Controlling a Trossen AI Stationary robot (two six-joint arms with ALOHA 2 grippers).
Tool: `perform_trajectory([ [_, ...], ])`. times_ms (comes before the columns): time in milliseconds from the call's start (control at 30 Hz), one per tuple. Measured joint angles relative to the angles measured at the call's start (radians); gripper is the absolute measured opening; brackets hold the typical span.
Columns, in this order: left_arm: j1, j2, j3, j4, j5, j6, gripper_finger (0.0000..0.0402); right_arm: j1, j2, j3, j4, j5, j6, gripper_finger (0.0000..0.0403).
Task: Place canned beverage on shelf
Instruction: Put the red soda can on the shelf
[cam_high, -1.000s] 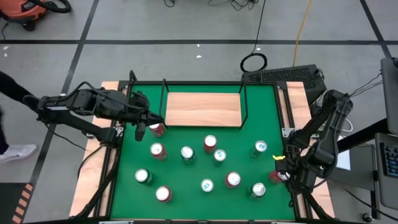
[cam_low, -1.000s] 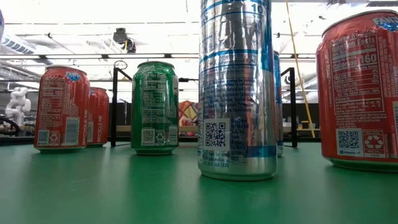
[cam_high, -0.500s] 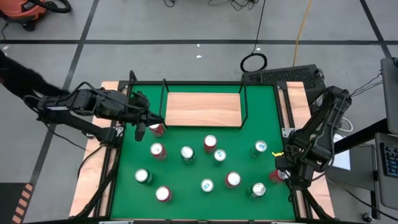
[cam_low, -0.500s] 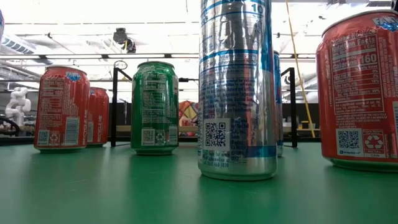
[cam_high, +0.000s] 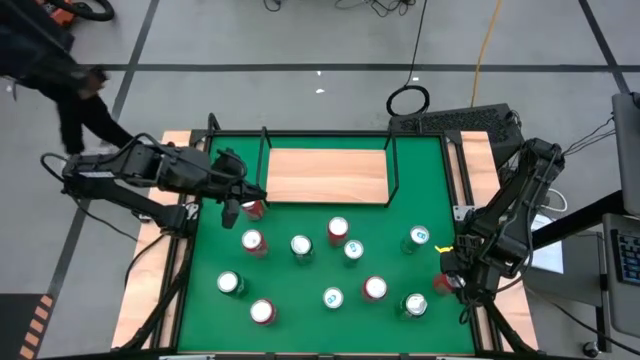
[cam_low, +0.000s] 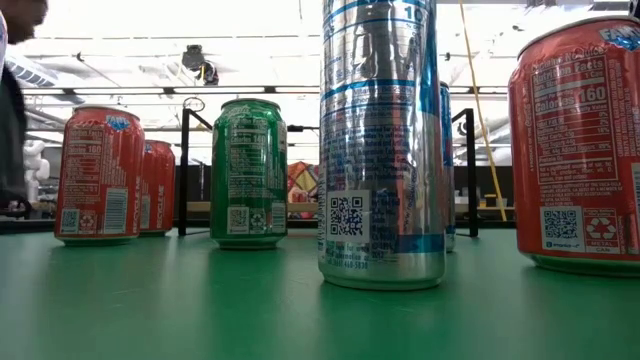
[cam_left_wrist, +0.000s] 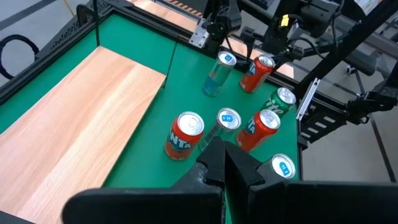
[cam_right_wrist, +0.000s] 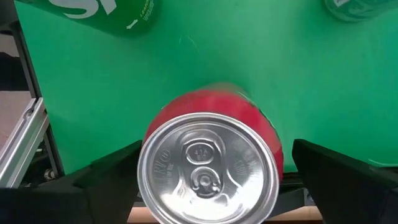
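Two dark fingers of the right gripper (cam_right_wrist: 205, 180) stand wide apart, one on each side of a red aluminium can with a silver lid (cam_right_wrist: 208, 171), not yet pressing it. In the high view this red can (cam_high: 442, 283) sits at the lower right of the green mat (cam_high: 290, 295), close to the mat's right edge, with a green can (cam_high: 415, 305) just beside it. The step in hand looks like the grasp: the fingers should sink lower around the can's body and close squarely, keeping clear of the green neighbour. The light-wood shelf board with thin black rails (cam_high: 328, 176) lies at the upper middle of the frame, well apart and bare. The left gripper (cam_high: 232, 212), fingers pressed together, waits at the mat's upper left beside another red can (cam_high: 252, 208).
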Motion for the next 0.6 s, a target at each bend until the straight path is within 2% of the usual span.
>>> perform_trajectory([
  [300,0.0,0.032,0.0,0.002,-0.002,0.0,0.0,0.0,0.0,0.0,0.014,0.0,0.001,0.0295],
  [600,0.0,0.045,0.0,0.007,-0.002,-0.001,0.0,-0.002,0.001,-0.001,0.072,-0.023,0.043,0.03],
])
